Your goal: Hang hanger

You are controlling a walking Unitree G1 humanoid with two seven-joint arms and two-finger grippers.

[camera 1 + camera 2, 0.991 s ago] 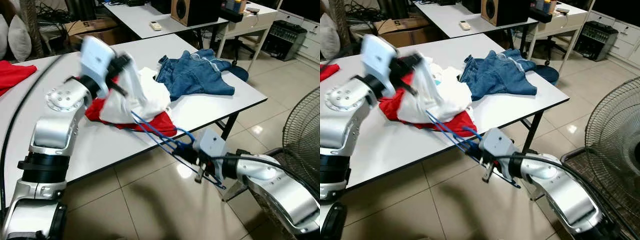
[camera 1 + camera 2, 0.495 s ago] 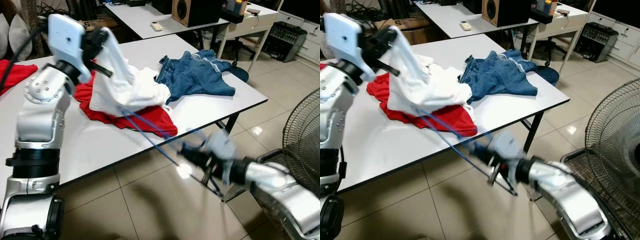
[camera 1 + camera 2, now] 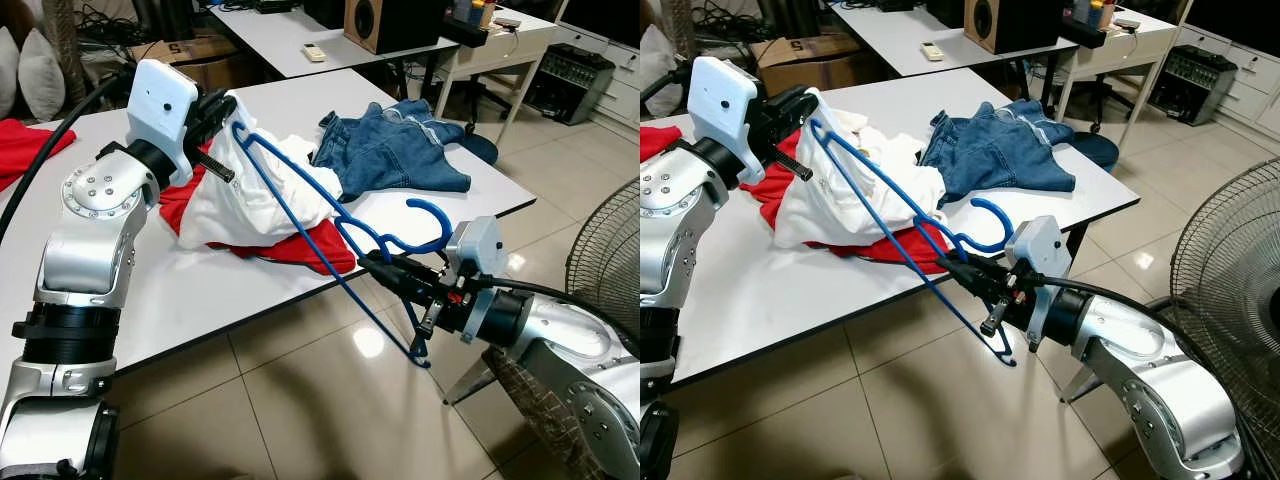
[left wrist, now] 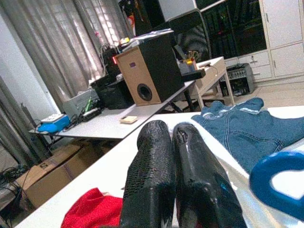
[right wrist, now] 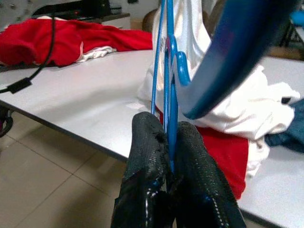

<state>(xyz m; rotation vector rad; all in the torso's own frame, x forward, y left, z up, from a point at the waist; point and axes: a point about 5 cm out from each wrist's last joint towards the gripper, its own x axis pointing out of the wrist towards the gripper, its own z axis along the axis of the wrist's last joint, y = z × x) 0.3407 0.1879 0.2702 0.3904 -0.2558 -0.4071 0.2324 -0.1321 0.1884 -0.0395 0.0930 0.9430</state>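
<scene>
- We see the blue hanger (image 3: 330, 235) held in the air off the near right edge of the white worktop (image 3: 200, 290), its hook (image 3: 425, 215) curling up on the right and its long frame slanting up and left towards the clothes.
- The right gripper (image 3: 385, 270) has its jaws clamped on the hanger just below the hook; in the right wrist view the two black fingers (image 5: 147, 156) press together on the thin blue bars.
- The far tip of the hanger reaches the white garment (image 3: 255, 190), which our left gripper (image 3: 215, 105) lifts from the pile. Its jaws are closed on a fold of that white cloth (in the left wrist view the fingers (image 4: 152, 175) sit side by side with no gap).
- Under the white garment lies a red garment (image 3: 290, 245), spread near the worktop's edge.
- Farther right on the worktop lies a pair of blue jeans (image 3: 395, 150), crumpled.
- A standing fan (image 3: 605, 260) is on the floor at the far right.
</scene>
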